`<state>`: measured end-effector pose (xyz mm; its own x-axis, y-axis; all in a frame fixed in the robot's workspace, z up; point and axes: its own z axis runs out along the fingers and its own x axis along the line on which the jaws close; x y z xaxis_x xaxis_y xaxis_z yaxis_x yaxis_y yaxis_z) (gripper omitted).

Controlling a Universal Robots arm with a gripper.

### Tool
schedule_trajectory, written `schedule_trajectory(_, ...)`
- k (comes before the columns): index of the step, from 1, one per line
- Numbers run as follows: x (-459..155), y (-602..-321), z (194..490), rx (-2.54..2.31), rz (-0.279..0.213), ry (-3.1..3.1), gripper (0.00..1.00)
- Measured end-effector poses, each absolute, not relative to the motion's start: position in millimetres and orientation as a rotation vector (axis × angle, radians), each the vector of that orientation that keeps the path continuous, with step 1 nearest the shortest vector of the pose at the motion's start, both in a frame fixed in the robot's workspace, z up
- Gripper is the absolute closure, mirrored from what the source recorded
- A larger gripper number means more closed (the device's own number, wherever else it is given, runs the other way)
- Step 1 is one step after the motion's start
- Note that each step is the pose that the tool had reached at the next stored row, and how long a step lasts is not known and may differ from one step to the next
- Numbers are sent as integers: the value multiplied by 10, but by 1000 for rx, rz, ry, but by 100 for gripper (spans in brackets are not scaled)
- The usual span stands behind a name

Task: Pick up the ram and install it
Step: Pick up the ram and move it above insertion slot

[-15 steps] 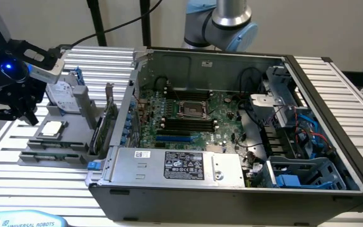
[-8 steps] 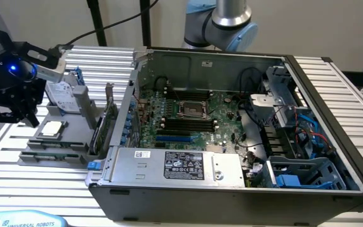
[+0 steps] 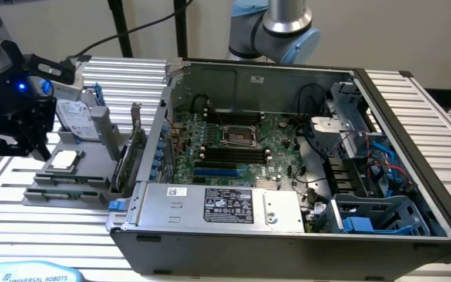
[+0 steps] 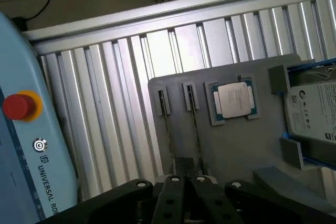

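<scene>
The slatted table (image 3: pixel 37 235) is carrying an open computer case (image 3: pixel 288 247) and a grey parts holder (image 4: pixel 236 150). I am hovering the gripper (image 4: pixel 187 169), clenched on nothing, just above the ram (image 4: pixel 195 124). The ram is standing edge-up in its holder slot, probably so it can be pinched cleanly.

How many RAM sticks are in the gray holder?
2. Both stand on edge in neighbouring slots of the gray holder: one ram stick farther from the CPU, the other ram stick nearer it. Others may be hidden elsewhere.
</scene>
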<state>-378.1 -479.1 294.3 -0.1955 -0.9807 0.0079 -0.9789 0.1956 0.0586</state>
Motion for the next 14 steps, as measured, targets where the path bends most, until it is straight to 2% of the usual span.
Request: schedule_trajectory(14, -3716, -4824, 2843, 2064, -38, -2332, 89)
